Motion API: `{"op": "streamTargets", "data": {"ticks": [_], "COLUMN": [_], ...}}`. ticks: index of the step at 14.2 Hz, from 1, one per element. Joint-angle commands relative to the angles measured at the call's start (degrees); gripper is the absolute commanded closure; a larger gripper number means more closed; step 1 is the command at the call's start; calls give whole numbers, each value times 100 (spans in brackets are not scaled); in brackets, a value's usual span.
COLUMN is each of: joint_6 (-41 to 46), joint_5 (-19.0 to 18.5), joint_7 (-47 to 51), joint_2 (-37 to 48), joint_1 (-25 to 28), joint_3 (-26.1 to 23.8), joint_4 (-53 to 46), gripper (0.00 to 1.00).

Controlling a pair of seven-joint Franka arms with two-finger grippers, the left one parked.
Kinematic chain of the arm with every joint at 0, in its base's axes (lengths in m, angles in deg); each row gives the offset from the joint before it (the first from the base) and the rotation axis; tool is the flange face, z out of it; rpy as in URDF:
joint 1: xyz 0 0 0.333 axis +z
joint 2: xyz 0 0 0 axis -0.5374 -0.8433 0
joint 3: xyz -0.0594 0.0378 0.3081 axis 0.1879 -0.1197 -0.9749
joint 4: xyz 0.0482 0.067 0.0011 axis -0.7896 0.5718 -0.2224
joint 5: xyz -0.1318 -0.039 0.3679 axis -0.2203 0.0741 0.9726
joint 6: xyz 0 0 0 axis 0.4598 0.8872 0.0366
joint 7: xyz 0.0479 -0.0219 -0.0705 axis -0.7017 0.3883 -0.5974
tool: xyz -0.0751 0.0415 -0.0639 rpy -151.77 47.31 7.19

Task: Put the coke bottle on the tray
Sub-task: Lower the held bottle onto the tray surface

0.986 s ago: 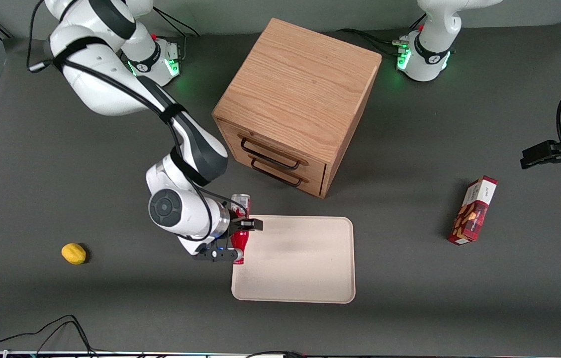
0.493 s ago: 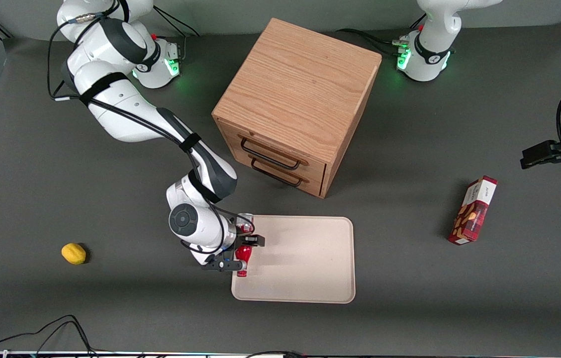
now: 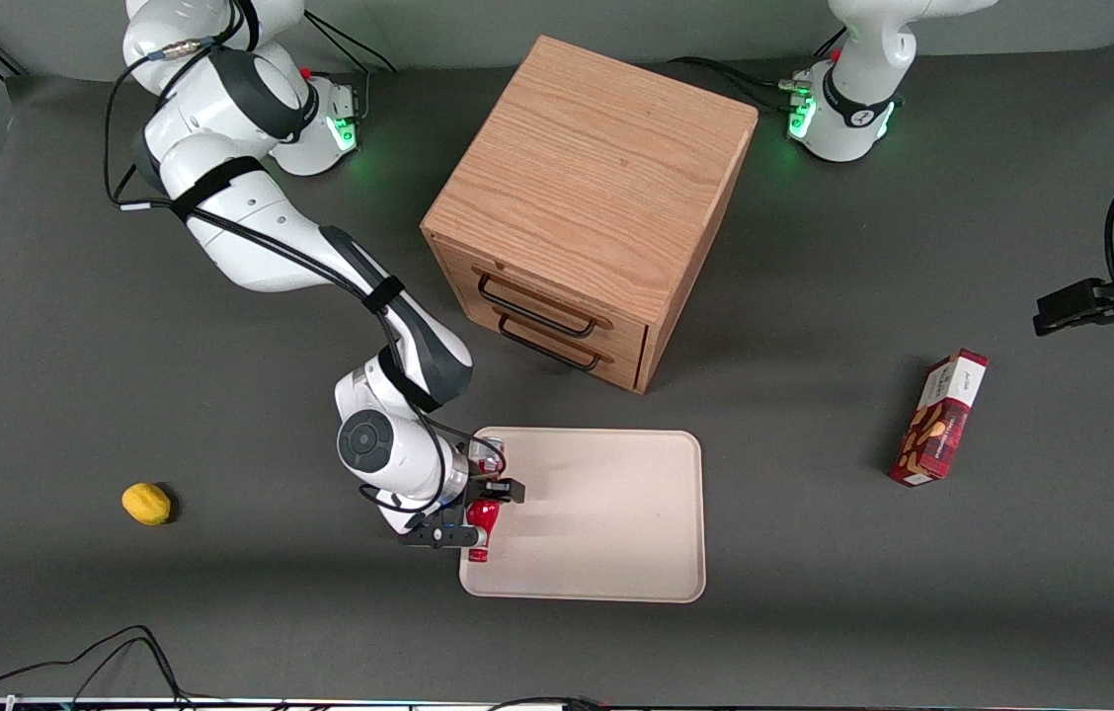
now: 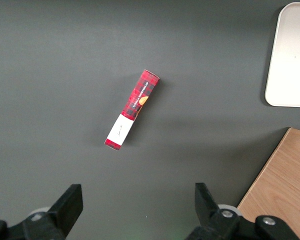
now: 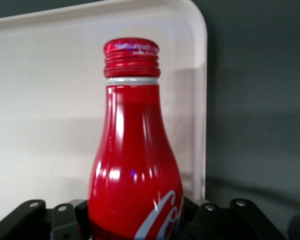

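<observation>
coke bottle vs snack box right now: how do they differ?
The coke bottle is round with a narrow capped neck; the snack box is a flat-sided rectangular carton. The bottle is clamped in the tool over the tray edge; the box lies free on the table toward the parked arm's end. Both are mostly red.

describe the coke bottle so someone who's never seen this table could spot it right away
Start at the wooden drawer cabinet; nearer the camera lies a pale beige tray. At the tray's edge toward the working arm, the gripper clamps the coke bottle. It is slim, glossy red with white script, unlike the flat red snack box.

One bottle [image 3: 483, 517], one tray [image 3: 606, 523].
</observation>
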Motion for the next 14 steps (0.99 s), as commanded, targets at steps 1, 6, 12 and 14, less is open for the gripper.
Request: {"op": "streamTargets", "data": {"ticks": [1,6,12,14], "joint_6": [-15,-24,-24,-15], "joint_5": [-125,-116,-133,-142], "joint_7": [20,20,20,29], "joint_2": [-102,-85,-50,-24], "joint_1": [111,164,155,155], "joint_3": [80,133,133,124], "joint_4": [-255,-246,-229,-237], "gripper": [2,0,0,0]}}
